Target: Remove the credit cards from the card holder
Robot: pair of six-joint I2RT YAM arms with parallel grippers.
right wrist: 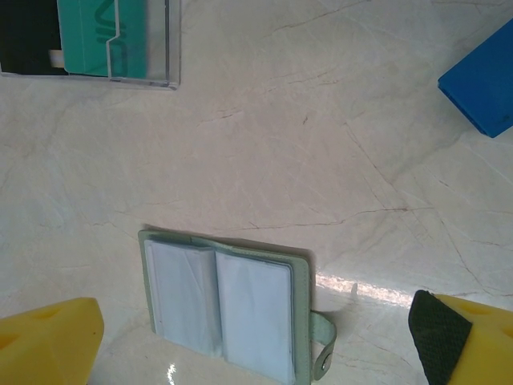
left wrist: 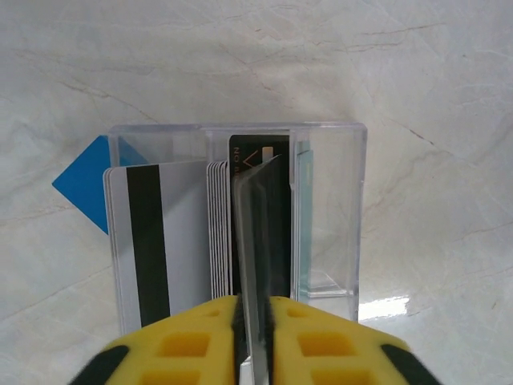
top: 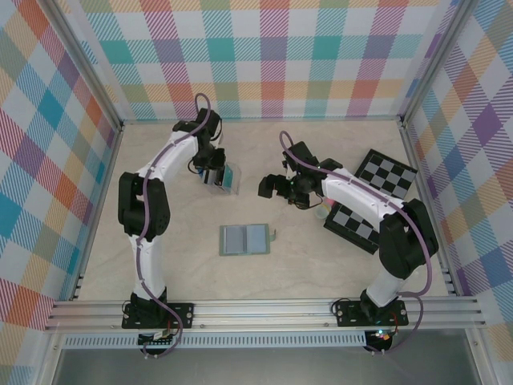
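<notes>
Evidently I was on the drop-off: the left gripper (left wrist: 255, 321) hung over the clear stand (left wrist: 353, 208) left of the table's (top: 321, 257) centre, somewhat toward the far edge, its jaws set close on a card (left wrist: 255, 241) held edge-on, apparently pinching it, with the card's lower end among the upright ones. The right gripper (top: 268, 187) was spread wide and empty. The card holder (top: 246, 239) lay open flat, midway between the side edges and nearer the near edge, well apart from both grippers; I could not tell whether its pale pockets held more cards. To do this well, I judged, I should keep the card upright, seat it fully, ease the jaws apart, then lift straight up without nudging the stand.
</notes>
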